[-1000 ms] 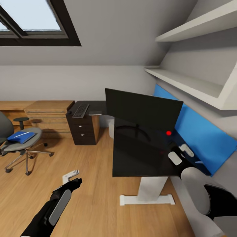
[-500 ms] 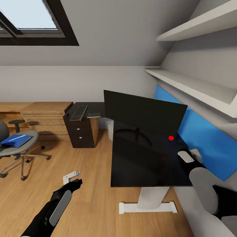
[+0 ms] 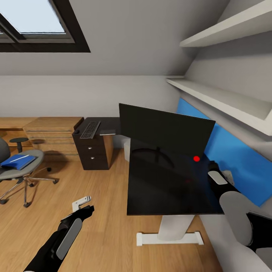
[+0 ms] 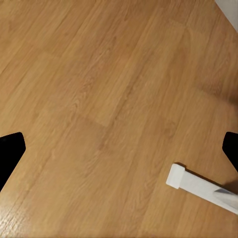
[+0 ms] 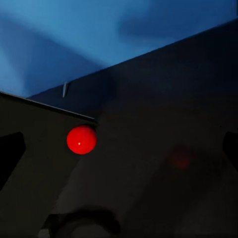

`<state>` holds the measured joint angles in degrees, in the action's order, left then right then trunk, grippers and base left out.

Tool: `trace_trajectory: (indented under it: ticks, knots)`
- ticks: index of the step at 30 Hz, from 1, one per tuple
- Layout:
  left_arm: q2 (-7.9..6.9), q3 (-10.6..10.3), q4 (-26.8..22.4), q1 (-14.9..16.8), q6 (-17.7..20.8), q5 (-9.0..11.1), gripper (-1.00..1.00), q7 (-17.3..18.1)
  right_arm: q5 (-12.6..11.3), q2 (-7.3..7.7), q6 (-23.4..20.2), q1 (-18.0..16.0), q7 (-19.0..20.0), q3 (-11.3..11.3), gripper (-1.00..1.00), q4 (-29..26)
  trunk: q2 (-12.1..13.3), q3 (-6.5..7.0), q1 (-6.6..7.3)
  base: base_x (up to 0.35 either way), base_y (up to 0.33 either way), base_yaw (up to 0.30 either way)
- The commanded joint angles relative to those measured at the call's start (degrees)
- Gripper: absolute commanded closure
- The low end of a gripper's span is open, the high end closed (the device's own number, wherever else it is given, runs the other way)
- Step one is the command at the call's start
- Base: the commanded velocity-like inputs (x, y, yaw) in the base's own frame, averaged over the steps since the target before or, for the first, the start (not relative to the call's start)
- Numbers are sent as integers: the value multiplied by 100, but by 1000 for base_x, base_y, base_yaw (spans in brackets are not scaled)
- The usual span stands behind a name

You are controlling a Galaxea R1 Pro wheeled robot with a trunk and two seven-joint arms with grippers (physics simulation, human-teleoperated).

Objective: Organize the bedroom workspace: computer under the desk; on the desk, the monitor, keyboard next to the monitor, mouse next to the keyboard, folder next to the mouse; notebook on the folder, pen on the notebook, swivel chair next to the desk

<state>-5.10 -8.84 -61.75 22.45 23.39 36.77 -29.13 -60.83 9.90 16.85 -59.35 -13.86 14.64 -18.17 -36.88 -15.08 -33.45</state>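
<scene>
The monitor [image 3: 166, 130] stands on the black bench [image 3: 166, 181], beside the blue wall panel [image 3: 234, 158]. The right gripper [image 3: 214, 172] hovers over the bench's far right edge near a red dot [image 3: 196, 158], its fingertips far apart and holding nothing. The left gripper [image 3: 83, 204] hangs open and empty over bare wood floor [image 4: 99, 99]. The keyboard [image 3: 90, 129] lies on a drawer cabinet [image 3: 92, 145]; the blue folder [image 3: 17, 161] rests on the swivel chair [image 3: 22, 172], well apart from the bench

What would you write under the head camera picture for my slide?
Monitor on black desk; blue folder waits on swivel chair.
</scene>
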Motion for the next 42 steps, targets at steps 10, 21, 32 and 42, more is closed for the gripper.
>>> trace_trajectory:
  ticks: [10, 21, 32, 42]
  knots:
    - [9, -29, 46, 5, 6, 56, -100, -60, -53, 20, 45, -6, 2, -40, -100, 73, -8, -9, -2, 181, 0, 0]
    - [24, -30, 208, 5, 7, 50, -100, -64, -66, 175, 39, -7, -8, -33, -100, 95, -8, -9, -2, 73, -24, 0]
    - [51, -95, 245, 5, -5, 32, -100, -78, -8, 258, -27, 11, 56, -90, -100, 163, -8, -9, -2, 115, -105, 0]
    - [171, -11, 162, 5, 6, 39, -100, -68, -29, 113, 40, 38, -11, -125, -100, 189, -8, -9, -2, 0, 0, 0]
